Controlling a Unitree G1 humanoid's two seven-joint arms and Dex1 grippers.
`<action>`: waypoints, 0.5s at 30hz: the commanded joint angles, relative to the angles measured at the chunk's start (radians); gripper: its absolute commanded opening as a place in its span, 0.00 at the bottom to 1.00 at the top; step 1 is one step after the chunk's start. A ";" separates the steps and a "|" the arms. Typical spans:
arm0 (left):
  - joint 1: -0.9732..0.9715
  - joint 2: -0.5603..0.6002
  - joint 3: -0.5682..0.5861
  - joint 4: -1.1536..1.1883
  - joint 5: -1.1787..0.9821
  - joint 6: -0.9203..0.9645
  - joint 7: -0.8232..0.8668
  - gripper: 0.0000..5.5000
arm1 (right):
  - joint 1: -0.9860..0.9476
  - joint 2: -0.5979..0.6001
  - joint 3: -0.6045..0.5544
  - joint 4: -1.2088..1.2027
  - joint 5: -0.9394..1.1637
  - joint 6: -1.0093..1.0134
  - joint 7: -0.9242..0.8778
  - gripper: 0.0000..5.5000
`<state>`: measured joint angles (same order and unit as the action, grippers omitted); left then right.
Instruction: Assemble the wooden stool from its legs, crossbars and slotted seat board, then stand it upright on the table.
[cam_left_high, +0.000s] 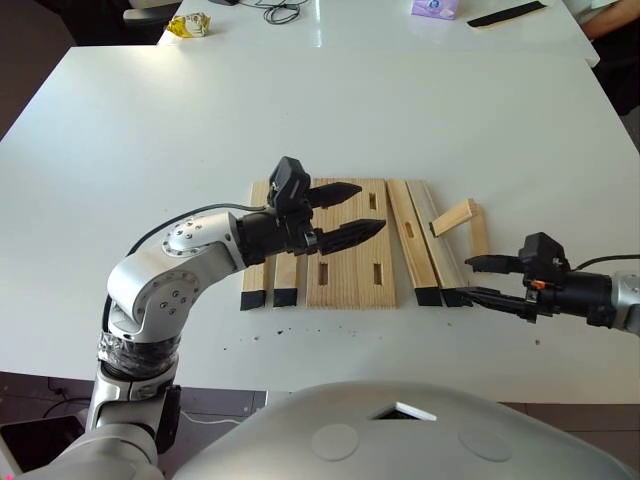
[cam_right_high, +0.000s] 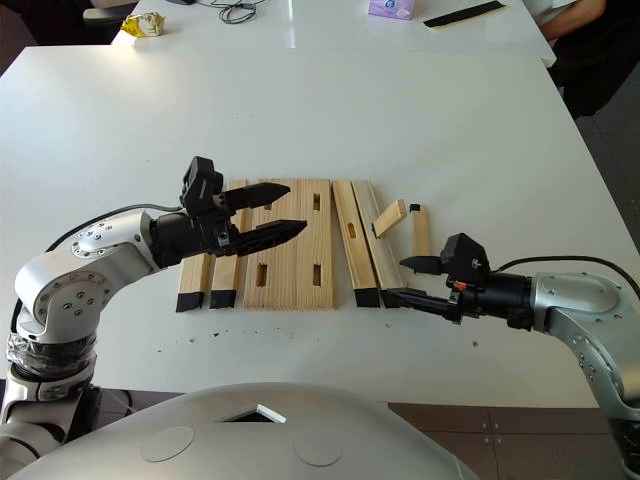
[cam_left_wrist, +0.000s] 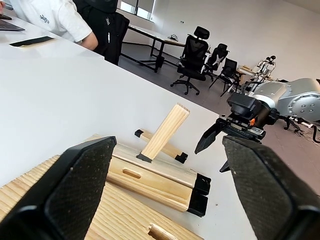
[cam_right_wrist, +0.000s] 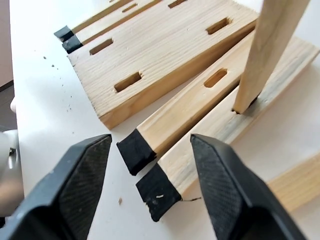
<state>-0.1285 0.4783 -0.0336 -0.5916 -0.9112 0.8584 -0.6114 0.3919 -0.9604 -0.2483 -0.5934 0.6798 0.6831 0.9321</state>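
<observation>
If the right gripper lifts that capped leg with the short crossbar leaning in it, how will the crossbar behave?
The short crossbar leans in the capped leg, so it seems loosely seated and may tip out. It looks rigid and light: plain, thin wood. Square edges should stop rolling.

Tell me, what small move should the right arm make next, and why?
Probably ease forward and close on the black-capped end of the outer leg. The right jaws stand open at that end, with nothing held, and a crossbar already leans up from this leg.
</observation>
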 joint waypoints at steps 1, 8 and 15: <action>0.023 -0.003 0.009 -0.026 -0.002 -0.008 0.029 0.72 | 0.016 0.044 0.000 -0.157 -0.021 0.145 -0.211 0.53; 0.050 -0.001 0.024 -0.049 -0.016 -0.010 0.055 0.72 | -0.028 0.213 0.015 -0.333 0.010 0.541 -0.593 0.53; 0.052 -0.004 0.017 -0.058 -0.028 -0.007 0.074 0.72 | -0.200 0.384 0.006 -0.331 0.019 0.776 -0.733 0.53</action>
<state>-0.0700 0.4708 -0.0174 -0.6407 -0.9315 0.8483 -0.5458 0.2301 -0.6141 -0.2393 -0.9253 0.7001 1.4051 0.2255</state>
